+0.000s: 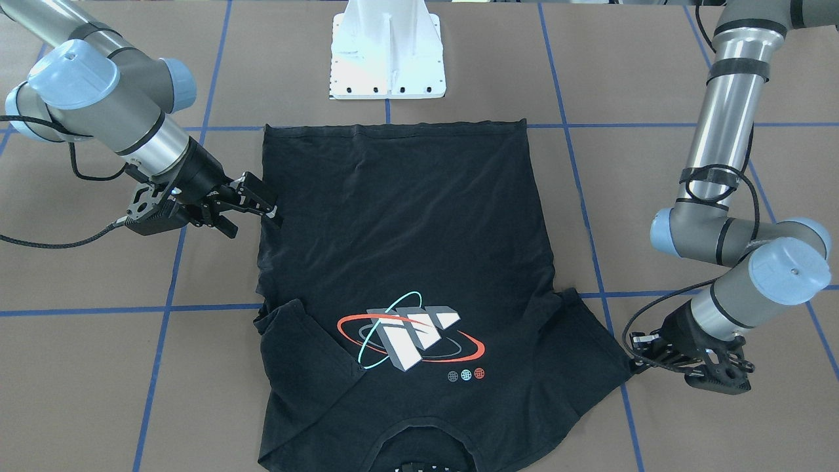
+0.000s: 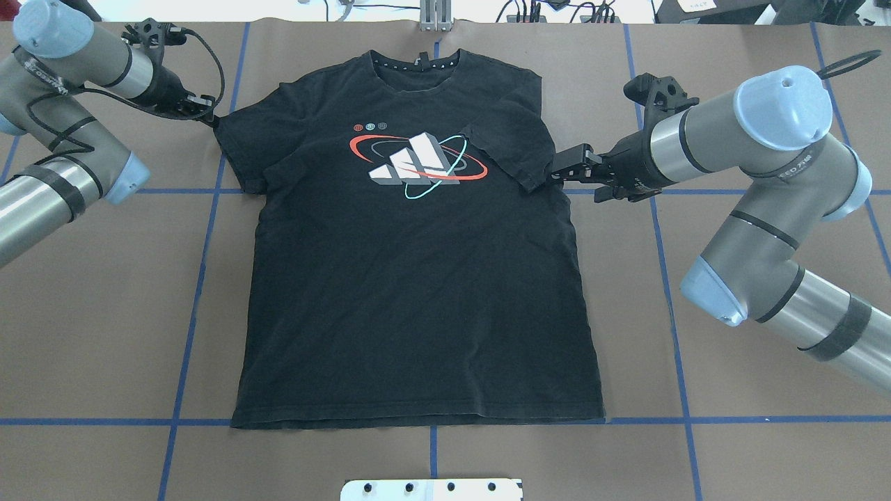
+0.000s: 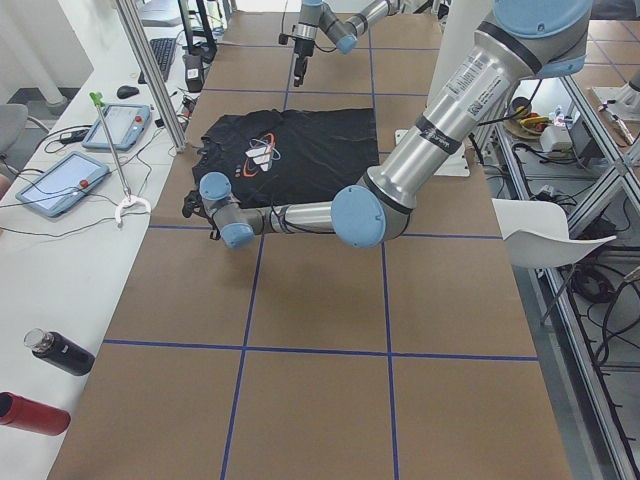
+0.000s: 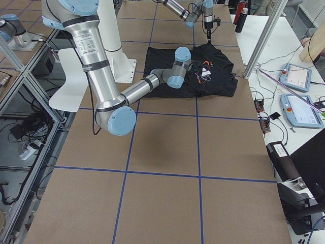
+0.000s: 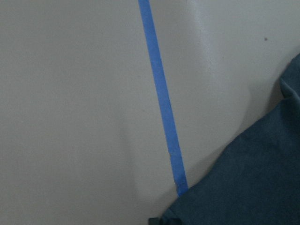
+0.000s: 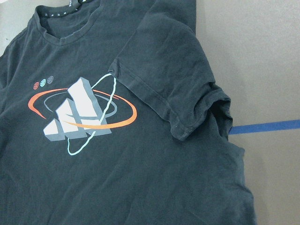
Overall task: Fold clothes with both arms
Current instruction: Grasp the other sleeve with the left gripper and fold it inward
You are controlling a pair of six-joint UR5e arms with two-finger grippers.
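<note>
Black fabric fills the right wrist camera, and that's the black short-sleeved T-shirt (image 6: 140, 178), chest up, its red, cyan and white orbit graphic (image 6: 79, 112) plain to see. The shirt lies flat in the middle of the brown paper-covered table (image 2: 418, 459). Its collar (image 2: 414, 62) is at the far side from the robot and its hem (image 2: 418, 417) runs along near the white pedestal base (image 1: 388, 52).

On the robot's right, the folded sleeve (image 6: 159, 61) is turned in over the chest, its hem edge touching the cyan ring. Opposite it, the spread sleeve (image 2: 240, 139) lies out flat, pointing off the body.

Now the grippers. The right gripper (image 1: 255, 219) hovers above the shirt's side edge, just by that folded sleeve. Its fingers are apart with nothing between them, one tip over the fabric's border. The grey right arm (image 2: 766, 160) reaches in behind it.

Over to the left gripper (image 1: 641, 354): its tips meet the outer corner of the spread sleeve. They pinch the cloth. Its wrist camera catches only a blue tape line (image 5: 161, 103) running up to the fabric. The grey left arm (image 2: 69, 62) bends in from the table's near side.
</note>
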